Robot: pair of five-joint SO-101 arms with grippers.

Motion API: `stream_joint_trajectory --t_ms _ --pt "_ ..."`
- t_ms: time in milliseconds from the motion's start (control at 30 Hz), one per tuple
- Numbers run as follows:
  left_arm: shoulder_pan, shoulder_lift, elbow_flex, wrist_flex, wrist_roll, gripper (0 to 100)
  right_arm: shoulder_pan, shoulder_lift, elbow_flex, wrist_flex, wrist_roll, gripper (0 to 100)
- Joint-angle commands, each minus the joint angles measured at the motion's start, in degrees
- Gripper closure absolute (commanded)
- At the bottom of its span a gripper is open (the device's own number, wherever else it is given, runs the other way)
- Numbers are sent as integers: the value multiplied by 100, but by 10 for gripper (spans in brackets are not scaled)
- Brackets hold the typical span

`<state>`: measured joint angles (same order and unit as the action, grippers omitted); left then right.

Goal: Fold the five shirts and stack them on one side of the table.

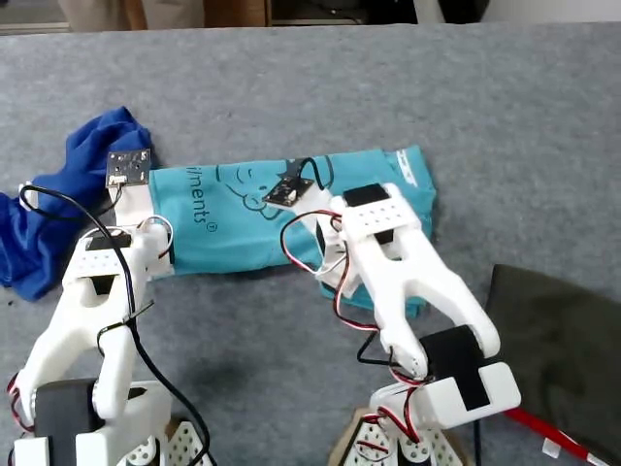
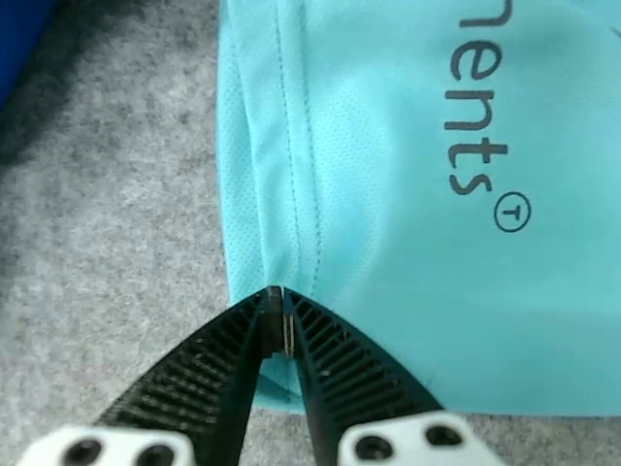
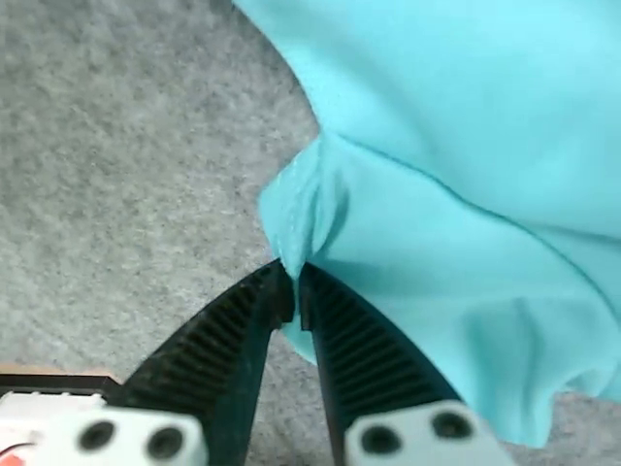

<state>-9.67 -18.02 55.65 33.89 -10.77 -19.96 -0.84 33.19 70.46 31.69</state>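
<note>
Left gripper pinches the teal shirt at its stitched hem. Right gripper pinches a bunched fold of it. The shirt is printed, partly folded, centre of the high view. Count: 1 teal, 1 crumpled blue shirt at left, 1 dark cloth lower right.

We look down from high over the grey worktop. Our two wrist cameras sit very close. All three see the teal shirt.
</note>
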Motion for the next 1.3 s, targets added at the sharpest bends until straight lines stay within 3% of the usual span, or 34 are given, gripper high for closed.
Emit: stream_joint_trajectory --t_ms 0,433,700,867,967,1133,1267 --pt "18 4 -105 -79 -62 981 -75 -321 -215 79 0 995" --pt "18 4 -105 -79 -62 981 -259 -374 -180 158 202 991" --pt "18 4 -114 -79 -53 981 57 -646 -207 589 598 756" --pt "-9 4 -158 -79 -44 981 655 -1780 -549 941 686 797" --pt "-44 -4 -211 -70 -18 981 1103 -1930 -1235 976 677 970" --pt "-193 -268 -985 791 378 981 1490 -505 -2668 941 686 992" --pt "114 -418 -1319 1160 615 981 1613 1182 -3855 888 492 993"
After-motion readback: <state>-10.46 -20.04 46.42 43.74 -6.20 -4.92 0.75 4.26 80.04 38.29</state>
